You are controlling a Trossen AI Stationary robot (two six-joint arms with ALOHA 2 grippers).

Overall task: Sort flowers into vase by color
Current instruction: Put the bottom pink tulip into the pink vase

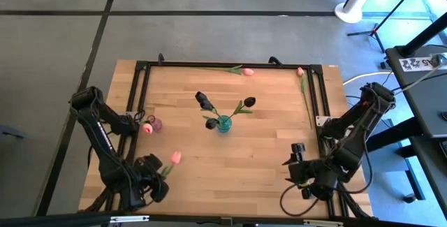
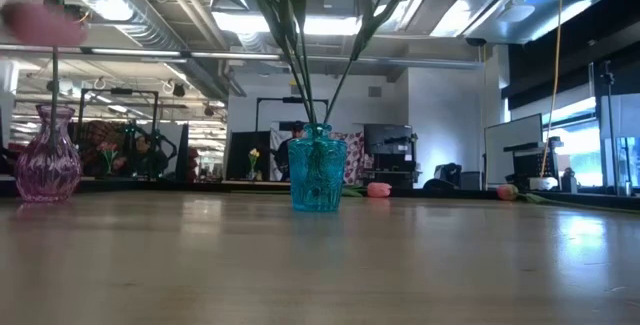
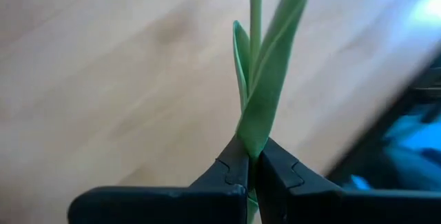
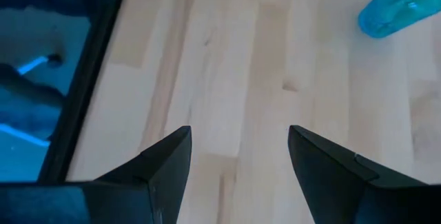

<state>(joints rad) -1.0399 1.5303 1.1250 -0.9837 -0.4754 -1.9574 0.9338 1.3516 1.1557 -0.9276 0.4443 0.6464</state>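
- Left gripper [image 3: 251,165], lower left of the high view: fingers clamped on the green stem of a pink tulip [image 1: 175,157]
- Right gripper [image 4: 238,155], lower right: fingers apart, holding nothing
- Blue vase [image 1: 223,123], centre: holds dark tulips [image 1: 249,102]; pink vase [image 1: 156,124] at left
- Two pink tulips [image 1: 247,71] lie along the table's [image 1: 251,164] upper edge

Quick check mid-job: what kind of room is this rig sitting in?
Probably an open-plan lab or workshop: exposed ceiling ducts with strip lights, desks with monitors behind the wooden table, and a concrete floor marked with dark lines.
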